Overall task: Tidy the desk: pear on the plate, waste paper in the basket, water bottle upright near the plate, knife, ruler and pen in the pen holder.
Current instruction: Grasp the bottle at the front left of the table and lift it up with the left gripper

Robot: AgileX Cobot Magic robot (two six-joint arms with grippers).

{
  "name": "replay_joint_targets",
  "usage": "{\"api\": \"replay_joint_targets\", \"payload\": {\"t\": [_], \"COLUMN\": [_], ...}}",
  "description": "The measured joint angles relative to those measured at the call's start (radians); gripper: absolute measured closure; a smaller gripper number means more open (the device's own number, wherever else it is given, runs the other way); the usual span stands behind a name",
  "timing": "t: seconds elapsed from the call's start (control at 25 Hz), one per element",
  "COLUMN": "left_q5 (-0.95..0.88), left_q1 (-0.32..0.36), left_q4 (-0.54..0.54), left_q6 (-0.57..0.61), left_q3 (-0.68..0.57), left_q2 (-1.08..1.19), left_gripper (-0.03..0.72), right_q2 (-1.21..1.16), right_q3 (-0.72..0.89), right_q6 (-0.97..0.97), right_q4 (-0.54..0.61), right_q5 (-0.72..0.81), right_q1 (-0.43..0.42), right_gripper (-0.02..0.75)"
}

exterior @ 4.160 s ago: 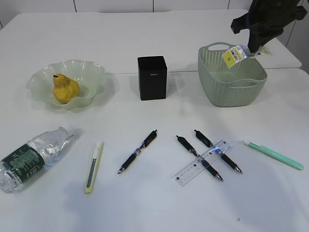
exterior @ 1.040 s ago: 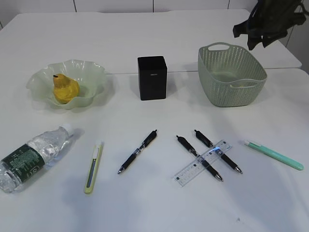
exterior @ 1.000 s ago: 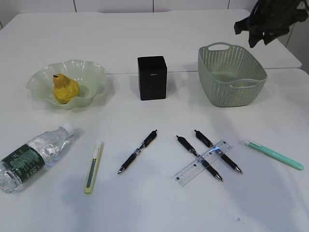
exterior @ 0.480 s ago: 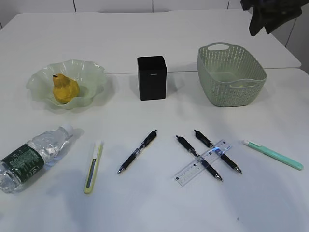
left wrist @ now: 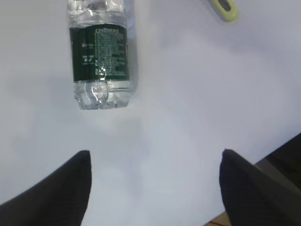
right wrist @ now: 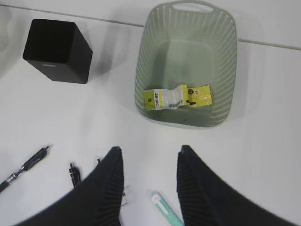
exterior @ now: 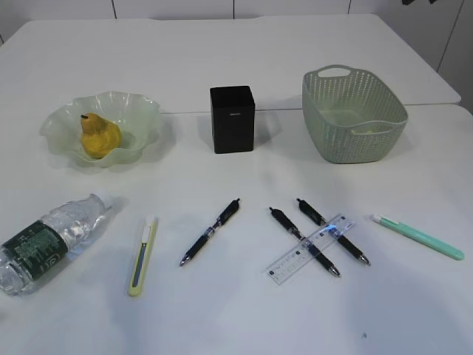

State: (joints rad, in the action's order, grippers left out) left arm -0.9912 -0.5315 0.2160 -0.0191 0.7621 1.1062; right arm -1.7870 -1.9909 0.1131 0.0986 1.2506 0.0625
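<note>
between water bottle (exterior: 50, 238) and pen (exterior: 211, 231) lies a knife (exterior: 142, 255).

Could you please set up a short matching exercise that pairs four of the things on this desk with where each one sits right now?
Things:
1. pear
2. waste paper
3. water bottle
4. ruler

Places or states:
A. lying on its side on the desk
B. lying across two black pens
C. on the green plate
D. inside the basket

Right pairs: 1-C, 2-D, 3-A, 4-B
</note>
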Motion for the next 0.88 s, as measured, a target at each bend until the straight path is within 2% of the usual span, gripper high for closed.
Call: {"api": "replay_joint_targets", "payload": {"t": [0.12,0.16,0.44,0.56,0.88], "left_q5": [0.018,0.020,0.057,0.063,0.032], "left_q1": [0.000,0.000,0.000,0.000,0.000], "left_q4": [0.021,0.030,0.106,0.072,0.017], "left_q6": [0.000,0.000,0.000,-0.002,-0.002], "left_q3": [0.000,0.000,0.000,0.000,0.026], "left_q2": [0.000,0.001,0.016,0.019,0.072], "left_gripper": [0.085,0.085,0.099,0.118,0.097], "right_q2": [0.048,0.096,0.242,0.318,0.511], "right_q3": [0.055,0.123,0.327,0.407,0.595], "right_q6": [0.004,0.008,0.047,0.051,0.074], "right_q4": [0.000,0.000,0.042,0.054,0.081], "right_q5": [0.002,0.002,0.004,0.004,0.004], "right_q1": [0.000,0.000,0.000,0.000,0.000], "right_gripper": [0.419,0.419,0.419,0.420,0.421]}}
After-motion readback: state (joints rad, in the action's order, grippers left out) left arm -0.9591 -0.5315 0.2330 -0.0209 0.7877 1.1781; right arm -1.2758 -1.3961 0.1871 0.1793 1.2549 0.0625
